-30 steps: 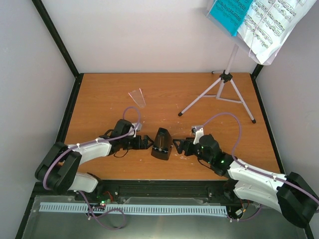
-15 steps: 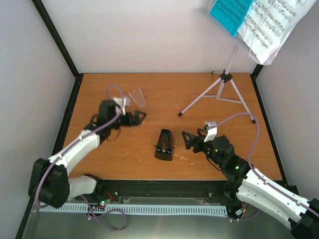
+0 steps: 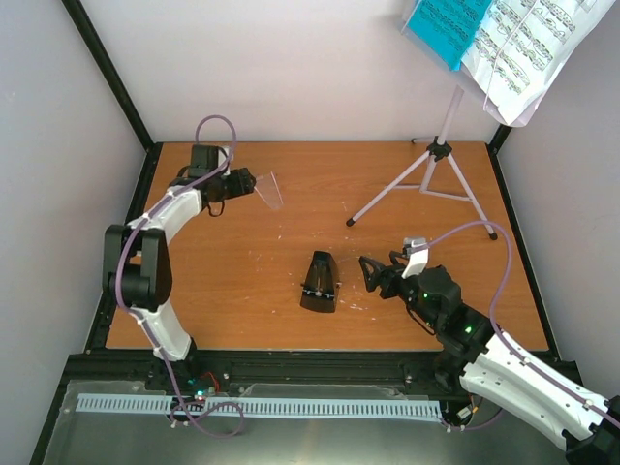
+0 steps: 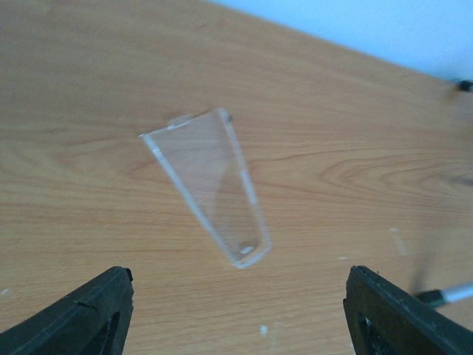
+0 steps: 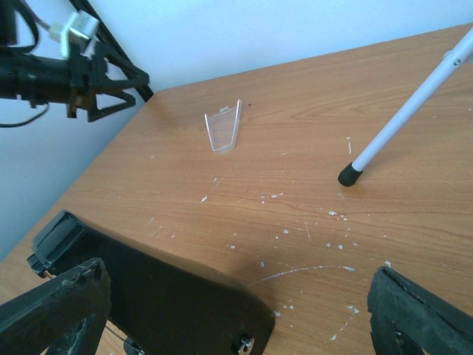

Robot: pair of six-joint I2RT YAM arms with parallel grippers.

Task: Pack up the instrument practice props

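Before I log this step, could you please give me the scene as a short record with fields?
left gripper: open, moving high above the table, short of the clear plastic panel, not gripping it
clear plastic panel: flat on the table, far left
metronome: black, lying on the table near the middle, untouched
right gripper: open, just right of the metronome, apart from it
music stand: standing far right, tripod legs spread
on its desk: teal folder and sheet music
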